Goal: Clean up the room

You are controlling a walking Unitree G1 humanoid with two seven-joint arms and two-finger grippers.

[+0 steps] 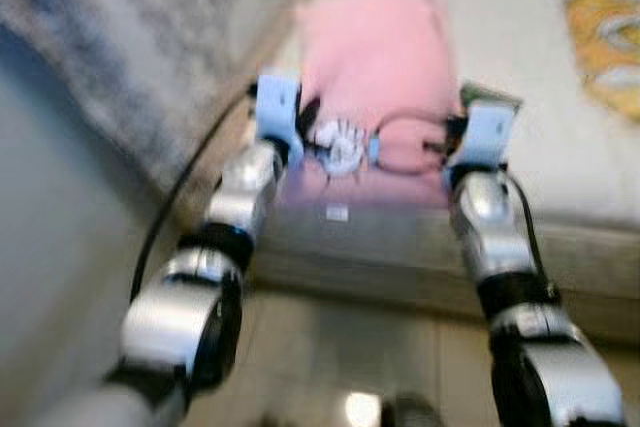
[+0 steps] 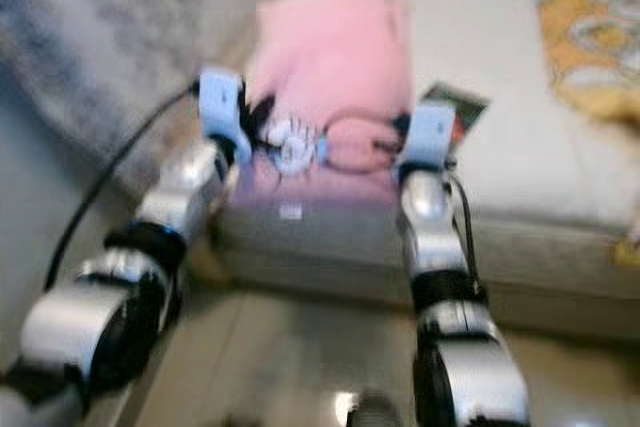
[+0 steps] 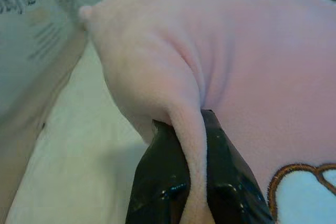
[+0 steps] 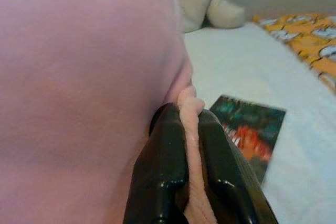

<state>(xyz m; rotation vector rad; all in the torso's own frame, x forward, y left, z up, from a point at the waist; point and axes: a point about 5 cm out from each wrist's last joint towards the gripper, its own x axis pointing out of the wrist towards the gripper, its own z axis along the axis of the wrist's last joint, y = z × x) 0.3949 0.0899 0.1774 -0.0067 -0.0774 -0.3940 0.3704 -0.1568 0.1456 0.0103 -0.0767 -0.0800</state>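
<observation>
Both grippers pinch the pink pillow (image 1: 375,67) over the bed's (image 1: 520,137) near edge — left gripper (image 3: 191,192) on one side seam, right gripper (image 4: 191,182) opposite — its width spanning between them.

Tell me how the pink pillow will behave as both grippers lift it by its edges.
The pink pillow will probably sag in the middle: its fleece folds softly where the left gripper pinches it. It looks plump yet likely light. The right gripper holds only a thin seam, so it may slip out.
</observation>
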